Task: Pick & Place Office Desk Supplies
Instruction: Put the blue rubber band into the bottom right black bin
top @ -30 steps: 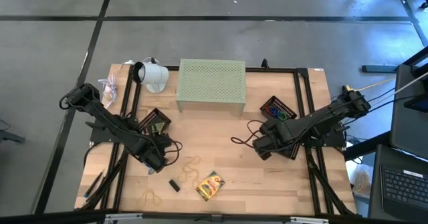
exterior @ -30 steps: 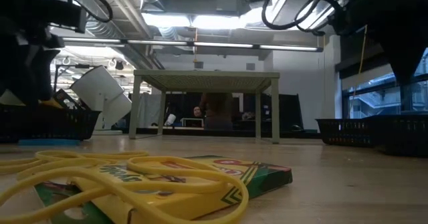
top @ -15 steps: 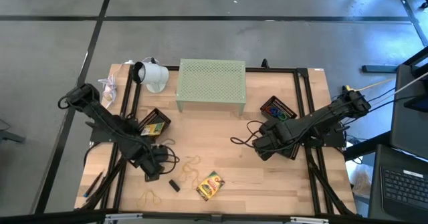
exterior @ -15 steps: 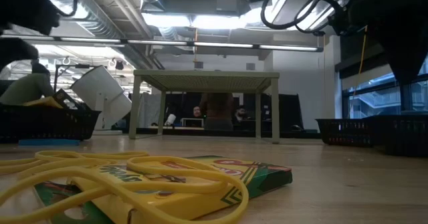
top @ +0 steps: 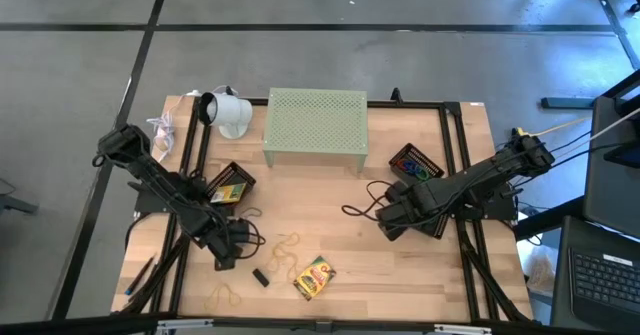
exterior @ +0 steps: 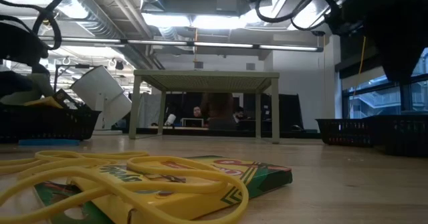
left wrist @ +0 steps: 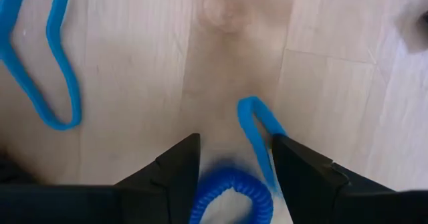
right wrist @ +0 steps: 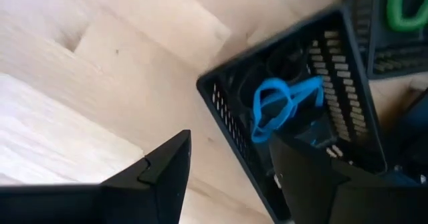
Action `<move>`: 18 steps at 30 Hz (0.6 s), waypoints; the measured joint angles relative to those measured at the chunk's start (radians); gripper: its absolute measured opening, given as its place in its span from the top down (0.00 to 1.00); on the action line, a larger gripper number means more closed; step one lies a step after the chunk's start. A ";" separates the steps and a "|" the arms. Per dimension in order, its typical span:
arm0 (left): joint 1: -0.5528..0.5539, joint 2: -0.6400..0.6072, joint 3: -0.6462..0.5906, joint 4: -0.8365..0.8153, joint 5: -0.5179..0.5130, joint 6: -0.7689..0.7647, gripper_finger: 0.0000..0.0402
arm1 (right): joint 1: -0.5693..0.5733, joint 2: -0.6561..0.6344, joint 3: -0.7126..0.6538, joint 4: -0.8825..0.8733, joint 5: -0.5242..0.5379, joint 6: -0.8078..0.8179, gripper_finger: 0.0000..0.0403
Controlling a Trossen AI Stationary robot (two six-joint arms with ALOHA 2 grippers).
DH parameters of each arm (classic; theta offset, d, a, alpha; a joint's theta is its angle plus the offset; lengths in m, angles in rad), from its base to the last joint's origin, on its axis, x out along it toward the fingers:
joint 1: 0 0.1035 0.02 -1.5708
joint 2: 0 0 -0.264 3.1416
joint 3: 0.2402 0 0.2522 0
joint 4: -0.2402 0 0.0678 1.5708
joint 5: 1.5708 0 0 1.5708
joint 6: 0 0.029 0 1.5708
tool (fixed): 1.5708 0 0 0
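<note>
My left gripper [top: 226, 249] [left wrist: 234, 144] hangs open just above the wood, left of the tan rubber bands [top: 285, 250]. In its wrist view a blue band loop [left wrist: 257, 127] lies between its fingers, and a blue coil [left wrist: 227, 190] sits nearer the camera. A second blue loop [left wrist: 57, 70] lies apart on the wood. The yellow-green crayon box [top: 314, 277] [exterior: 200, 174], a black piece [top: 260, 277] and another rubber band [top: 225, 297] lie flat near the near edge. My right gripper [top: 383, 225] [right wrist: 227, 157] is open over the corner of a black mesh tray [right wrist: 294, 117] that holds a blue ring [right wrist: 277, 103]. My left gripper has the blue band loop [left wrist: 264, 134] between its open fingers. One strand runs close beside one finger [left wrist: 301, 170]. I cannot tell whether the gripper touches the band.
The pale green perforated stand [top: 316, 125] [exterior: 204, 80] stands at the far middle, with a white lamp [top: 228, 110] to its left. Black mesh trays sit at the left [top: 230, 183] and at the right [top: 415, 163]. Bare wood lies between the two grippers. Black rails run along both table sides.
My left gripper has moved a little toward the table's near edge and left edge, away from the left tray. The supplies on the table lie where they were.
</note>
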 joint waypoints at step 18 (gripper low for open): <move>0.031 -0.003 -0.013 0.037 -0.083 0.048 0.99 | 0.000 0.000 0.000 0.081 0.132 -0.001 0.49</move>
